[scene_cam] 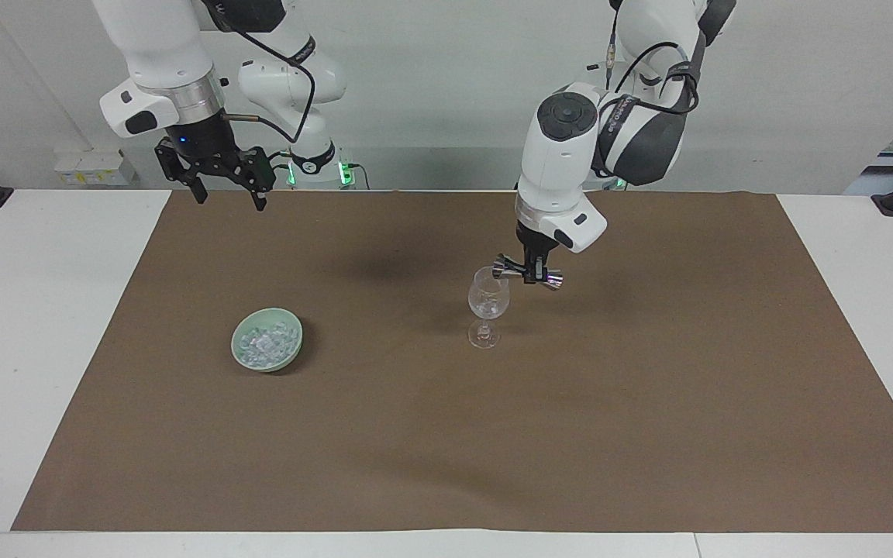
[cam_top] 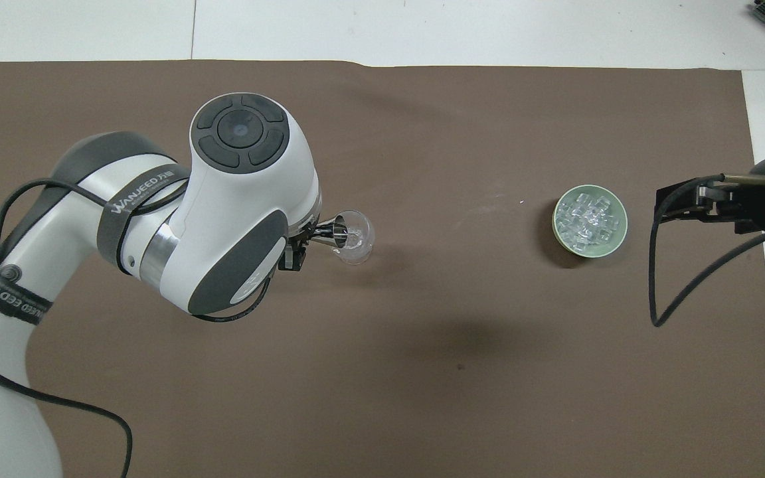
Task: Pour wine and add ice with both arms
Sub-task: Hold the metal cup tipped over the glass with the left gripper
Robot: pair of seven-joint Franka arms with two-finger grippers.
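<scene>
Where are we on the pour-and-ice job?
Done: nothing clearly; the wine glass stands upright with clear contents I can't identify. In hand: left gripper is shut on a steel jigger, tipped at the glass rim. Left: ice sits in the green bowl; right gripper waits open near the mat's edge.

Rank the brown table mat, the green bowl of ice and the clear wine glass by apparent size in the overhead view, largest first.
1. Brown table mat.
2. Pale green bowl of ice.
3. Clear wine glass, its rim narrower than the bowl's, though standing taller toward the camera.
</scene>
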